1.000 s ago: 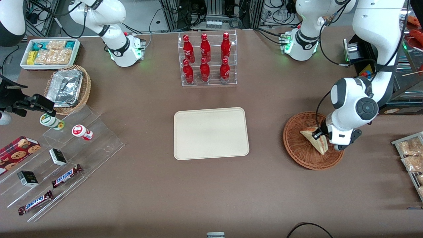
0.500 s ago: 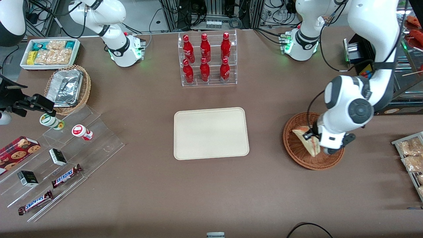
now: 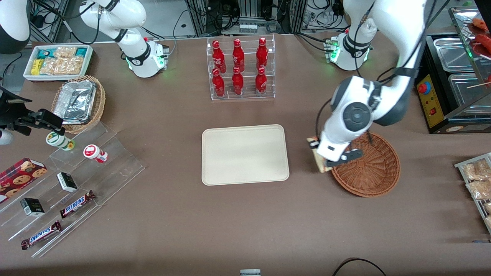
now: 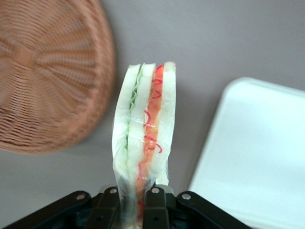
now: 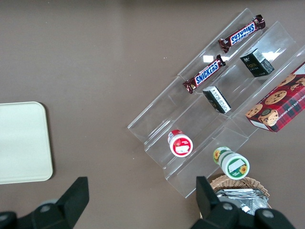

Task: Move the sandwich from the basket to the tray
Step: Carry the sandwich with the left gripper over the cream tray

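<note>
Six red bottles (image 3: 238,68), two Snickers bars (image 3: 78,204), two wicker baskets (image 3: 370,170), one tray (image 3: 244,154) beside the gripper (image 3: 321,160) gripping one sandwich (image 4: 145,138).

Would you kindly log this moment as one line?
gripper: shut on sandwich | position: between basket and tray | placed: no

The gripper (image 3: 320,156) holds the sandwich (image 3: 318,161) above the table, between the tray (image 3: 244,154) and the basket (image 3: 371,168).
</note>
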### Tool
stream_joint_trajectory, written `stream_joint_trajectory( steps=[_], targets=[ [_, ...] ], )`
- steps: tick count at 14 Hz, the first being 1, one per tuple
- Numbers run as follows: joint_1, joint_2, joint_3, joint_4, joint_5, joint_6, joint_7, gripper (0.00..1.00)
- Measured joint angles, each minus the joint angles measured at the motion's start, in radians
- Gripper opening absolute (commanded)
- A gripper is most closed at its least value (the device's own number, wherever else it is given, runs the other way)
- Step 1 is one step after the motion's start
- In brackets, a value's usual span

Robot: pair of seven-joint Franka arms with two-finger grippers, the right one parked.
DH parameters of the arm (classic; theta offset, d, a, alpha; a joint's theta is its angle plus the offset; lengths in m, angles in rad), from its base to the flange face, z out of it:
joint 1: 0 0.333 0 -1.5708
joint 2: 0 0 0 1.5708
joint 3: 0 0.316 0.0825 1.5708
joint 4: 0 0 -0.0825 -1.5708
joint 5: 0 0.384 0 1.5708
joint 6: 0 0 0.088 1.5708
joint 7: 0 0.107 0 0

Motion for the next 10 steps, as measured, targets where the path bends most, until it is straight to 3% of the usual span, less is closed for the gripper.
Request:
stream_joint_trajectory(
  steps=[10],
  targets=[
    [-0.237,0.278,-0.011,0.308,-0.006,0.001,-0.002,0.00]
  ],
)
